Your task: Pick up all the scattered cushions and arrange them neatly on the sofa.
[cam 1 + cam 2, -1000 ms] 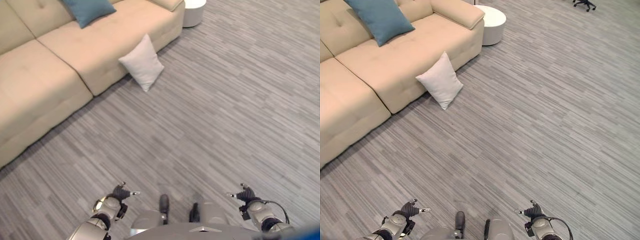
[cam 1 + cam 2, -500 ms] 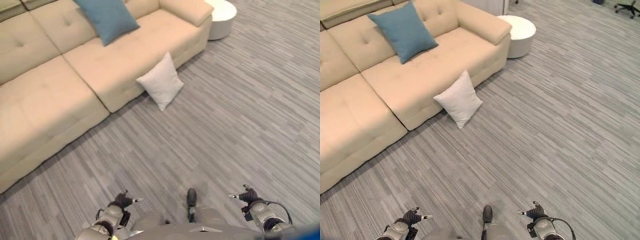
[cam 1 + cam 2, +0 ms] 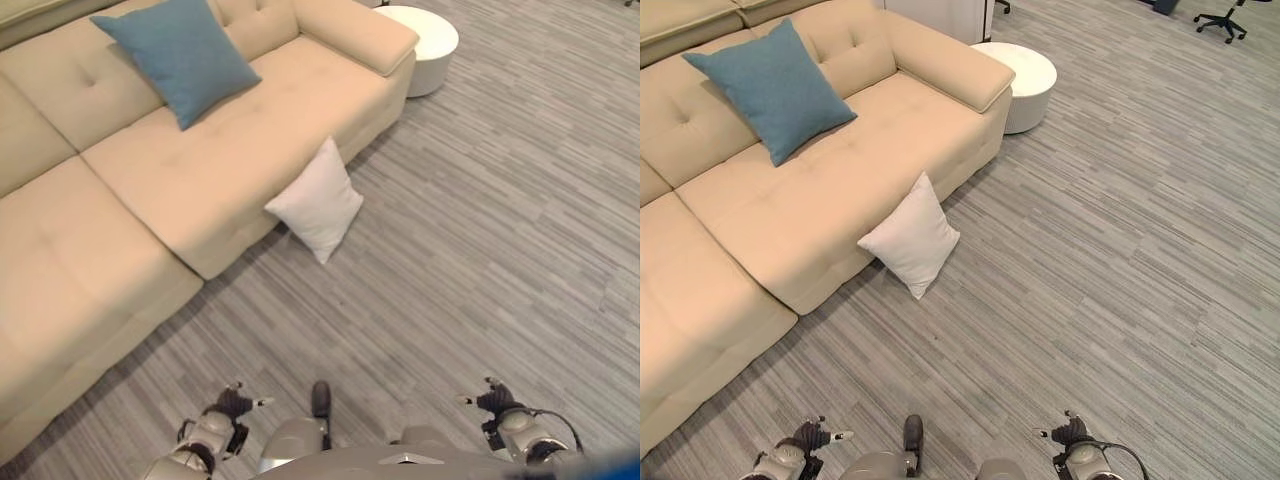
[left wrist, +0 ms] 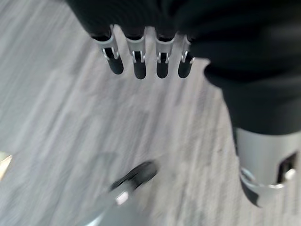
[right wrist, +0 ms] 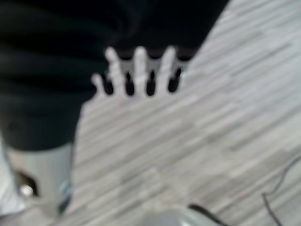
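Grey floor (image 3: pixel 1110 250): white cushion (image 3: pixel 910 238) leans on sofa (image 3: pixel 810 190); both hands (image 3: pixel 232 407) (image 3: pixel 492 402) open, empty. Careless grab could topple it flat.

Cushion (image 3: pixel 317 202) against sofa (image 3: pixel 150 190) (floor-side)

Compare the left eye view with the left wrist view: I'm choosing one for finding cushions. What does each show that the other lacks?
Left eye view, not the wrist view: the beige sofa, a blue cushion on its seat against the backrest, a white cushion on the floor leaning on the sofa's front, a round white table and the right hand. Left wrist view, not the eye view: the left hand up close, fingers straight, holding nothing. Both: the left hand and the striped grey floor.
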